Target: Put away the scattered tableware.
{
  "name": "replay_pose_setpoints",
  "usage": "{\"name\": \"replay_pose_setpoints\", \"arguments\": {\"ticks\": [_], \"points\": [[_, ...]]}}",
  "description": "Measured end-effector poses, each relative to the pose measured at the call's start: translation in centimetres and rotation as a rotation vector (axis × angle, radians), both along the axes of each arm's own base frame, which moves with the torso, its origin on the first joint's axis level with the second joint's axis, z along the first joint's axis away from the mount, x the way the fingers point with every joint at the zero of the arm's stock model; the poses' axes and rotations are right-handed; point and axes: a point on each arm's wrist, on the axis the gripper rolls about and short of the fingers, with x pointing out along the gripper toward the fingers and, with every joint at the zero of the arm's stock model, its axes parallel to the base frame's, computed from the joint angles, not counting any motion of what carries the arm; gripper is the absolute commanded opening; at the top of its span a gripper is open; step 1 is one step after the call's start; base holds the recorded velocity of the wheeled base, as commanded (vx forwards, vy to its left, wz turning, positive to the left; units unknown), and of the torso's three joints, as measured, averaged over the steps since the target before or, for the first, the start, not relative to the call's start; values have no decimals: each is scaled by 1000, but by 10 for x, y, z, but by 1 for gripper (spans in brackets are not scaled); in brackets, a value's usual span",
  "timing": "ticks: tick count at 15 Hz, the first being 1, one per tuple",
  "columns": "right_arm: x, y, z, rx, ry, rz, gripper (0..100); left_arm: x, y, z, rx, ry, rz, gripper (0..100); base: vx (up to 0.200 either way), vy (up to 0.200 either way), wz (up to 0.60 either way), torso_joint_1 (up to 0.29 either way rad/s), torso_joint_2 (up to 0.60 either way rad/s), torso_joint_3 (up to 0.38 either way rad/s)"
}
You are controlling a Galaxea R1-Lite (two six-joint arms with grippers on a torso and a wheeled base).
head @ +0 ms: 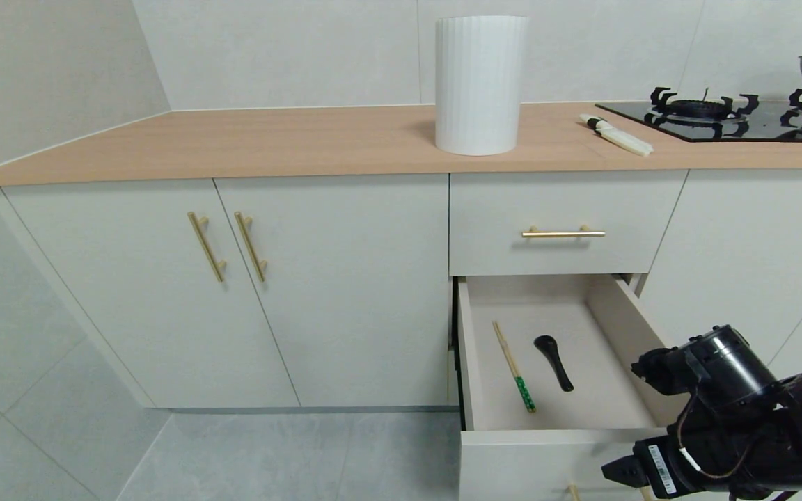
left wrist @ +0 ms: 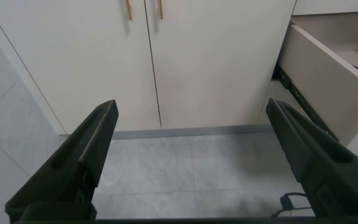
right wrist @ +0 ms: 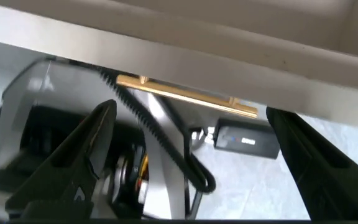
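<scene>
Readable text: none of the marks can be read with certainty.
White sticker (head: 660,467): it sits on the right arm (head: 742,410), just beside the front corner of the open drawer (head: 617,327); it carries dark bars like a barcode and tiny characters, too small to read.
Black box (right wrist: 247,141): it lies below the gold handle (right wrist: 185,96); a short row of pale marks, too blurred to read.
Chopsticks (head: 512,365): in the drawer; the green end has a pale dotted pattern, not letters.
</scene>
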Motion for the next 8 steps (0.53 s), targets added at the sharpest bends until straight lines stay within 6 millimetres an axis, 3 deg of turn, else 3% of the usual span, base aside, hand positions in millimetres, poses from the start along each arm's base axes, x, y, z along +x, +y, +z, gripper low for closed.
{"name": "replay_pose_setpoints", "arguments": {"ticks": [8], "points": [[30, 5, -11, -16, -87, -63, 100, 0, 0, 0, 0, 0, 0, 100, 0, 0, 0, 0, 0, 0]]}}
